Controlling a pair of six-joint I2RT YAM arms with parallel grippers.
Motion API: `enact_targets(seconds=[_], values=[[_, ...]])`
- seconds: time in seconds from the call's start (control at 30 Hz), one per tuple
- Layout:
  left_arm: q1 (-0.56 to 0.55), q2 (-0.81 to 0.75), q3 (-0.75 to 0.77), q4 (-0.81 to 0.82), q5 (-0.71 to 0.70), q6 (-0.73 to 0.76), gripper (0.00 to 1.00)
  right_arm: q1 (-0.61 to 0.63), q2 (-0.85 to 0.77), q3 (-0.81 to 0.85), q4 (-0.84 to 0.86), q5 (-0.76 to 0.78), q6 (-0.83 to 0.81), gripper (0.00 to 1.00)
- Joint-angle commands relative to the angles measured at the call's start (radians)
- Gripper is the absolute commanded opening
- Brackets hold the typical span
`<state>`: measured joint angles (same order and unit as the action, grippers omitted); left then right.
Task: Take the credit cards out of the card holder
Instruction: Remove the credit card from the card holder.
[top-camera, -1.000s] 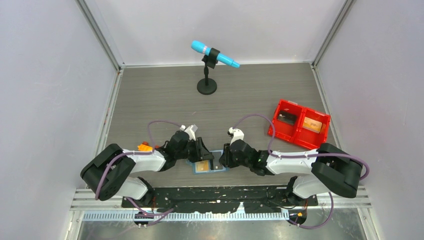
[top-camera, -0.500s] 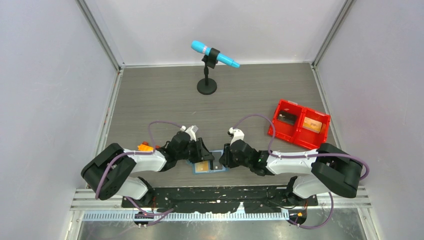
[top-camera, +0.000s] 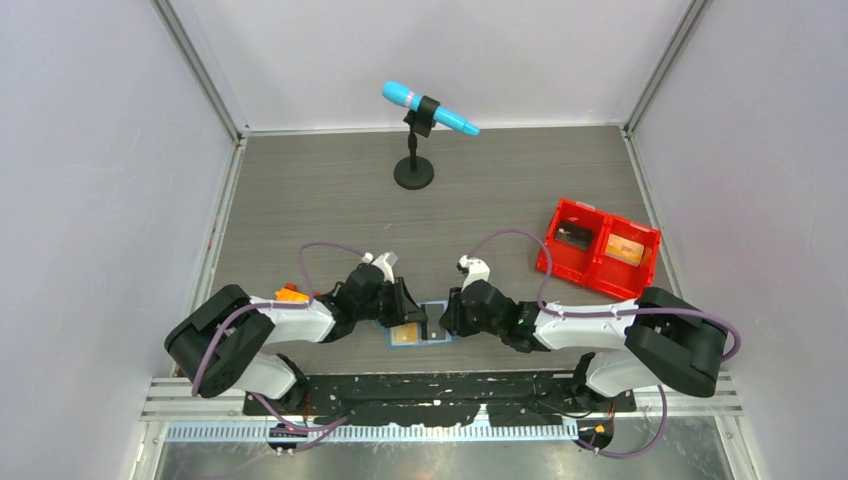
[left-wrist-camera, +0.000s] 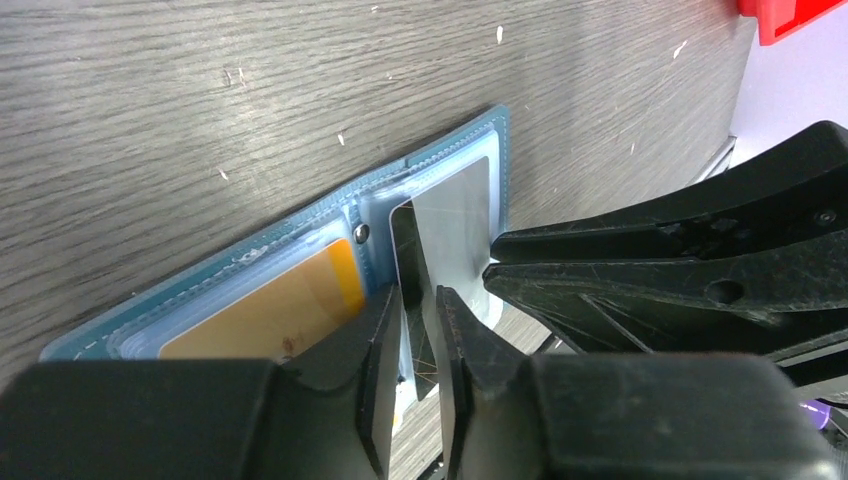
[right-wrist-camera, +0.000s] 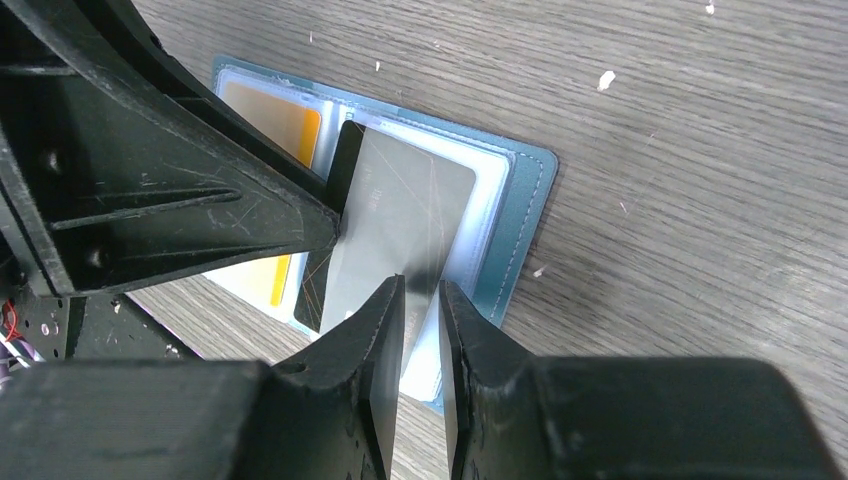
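Glossy grey card (left-wrist-camera: 440, 215) in holder, left pincer (left-wrist-camera: 413, 302) closing on it; right pincer (right-wrist-camera: 421, 292) narrow, hold unclear.

We see two arms, the left arm (top-camera: 295, 320) at lower left and the right arm (top-camera: 580, 322) at lower right, each with white links and bulky black joint housings. A thin purple cable (top-camera: 325, 244) runs along each (it looks glossy). In the wrist views the fingers (left-wrist-camera: 360, 350) are black, wedge-shaped, finely scratched.
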<state>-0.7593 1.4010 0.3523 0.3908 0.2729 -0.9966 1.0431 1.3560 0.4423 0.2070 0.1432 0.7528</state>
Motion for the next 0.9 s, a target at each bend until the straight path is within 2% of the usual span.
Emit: enact_targets(seconds=[0.0, 0.23, 0.87], values=[[-0.006, 0.020, 0.002, 0.062, 0.028, -0.022, 0.17, 0.000, -0.016, -0.020, -0.040, 0.008, 0.006, 0.27], [-0.006, -0.001, 0.005, 0.035, 0.021, -0.023, 0.00, 0.000, -0.009, -0.028, -0.037, 0.015, 0.010, 0.26], [0.017, -0.096, 0.008, -0.108, -0.006, 0.025, 0.00, -0.021, -0.006, -0.037, -0.073, 0.047, 0.031, 0.26]])
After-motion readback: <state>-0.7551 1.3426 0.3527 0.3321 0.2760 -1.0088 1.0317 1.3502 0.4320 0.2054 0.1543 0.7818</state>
